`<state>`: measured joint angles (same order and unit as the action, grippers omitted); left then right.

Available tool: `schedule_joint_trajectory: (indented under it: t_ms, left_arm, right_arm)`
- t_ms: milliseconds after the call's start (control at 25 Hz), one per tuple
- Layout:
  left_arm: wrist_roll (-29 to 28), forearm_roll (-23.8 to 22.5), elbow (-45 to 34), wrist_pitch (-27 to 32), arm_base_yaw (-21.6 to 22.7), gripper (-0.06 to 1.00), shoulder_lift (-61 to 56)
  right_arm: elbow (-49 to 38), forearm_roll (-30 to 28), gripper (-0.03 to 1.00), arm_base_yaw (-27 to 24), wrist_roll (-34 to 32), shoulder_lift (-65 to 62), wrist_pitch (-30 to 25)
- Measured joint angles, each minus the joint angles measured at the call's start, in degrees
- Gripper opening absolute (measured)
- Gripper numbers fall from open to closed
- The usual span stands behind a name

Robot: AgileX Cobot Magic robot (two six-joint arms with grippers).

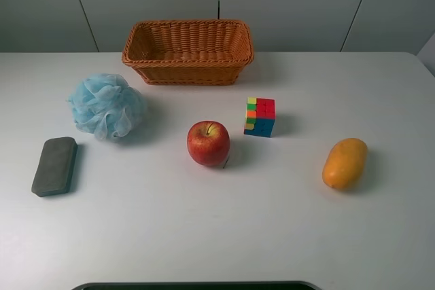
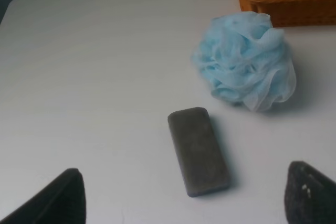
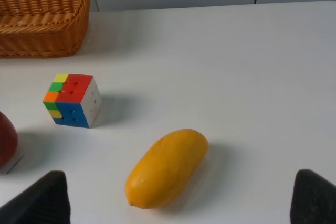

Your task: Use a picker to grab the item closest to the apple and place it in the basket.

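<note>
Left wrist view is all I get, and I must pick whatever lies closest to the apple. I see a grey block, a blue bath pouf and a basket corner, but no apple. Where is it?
Observer: The apple stands near the middle of the high view, to the right of the bath pouf.
Operator: What is nearest it?
Observer: A Rubik's cube, just right of the apple and slightly farther back, not touching it.
Operator: Anything else on that side?
Observer: A mango lies farther right, clearly farther from the apple than the Rubik's cube is.
</note>
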<state>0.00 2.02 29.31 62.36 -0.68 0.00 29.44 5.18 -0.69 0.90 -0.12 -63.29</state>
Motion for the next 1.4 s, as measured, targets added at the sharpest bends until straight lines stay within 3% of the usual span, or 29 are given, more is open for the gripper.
schedule_joint_trajectory:
  t_ms: [760,920,1160,1400]
  left_arm:
    - [0.00,0.00,0.00,0.00,0.00,0.73,0.00]
    - [0.00,0.00,0.00,0.00,0.00,0.73,0.00]
    - [0.00,0.00,0.00,0.00,0.00,0.73,0.00]
    - [0.00,0.00,0.00,0.00,0.00,0.73,0.00]
  right_arm:
    - [0.00,0.00,0.63,0.00,0.00,0.00,0.00]
    - [3.34,0.00,0.66,0.00,0.00,1.15,-1.50]
    - [12.50,1.64,0.70,0.00,1.01,17.20,-1.51]
    - [21.23,7.68,0.70,1.35,5.94,38.81,0.53]
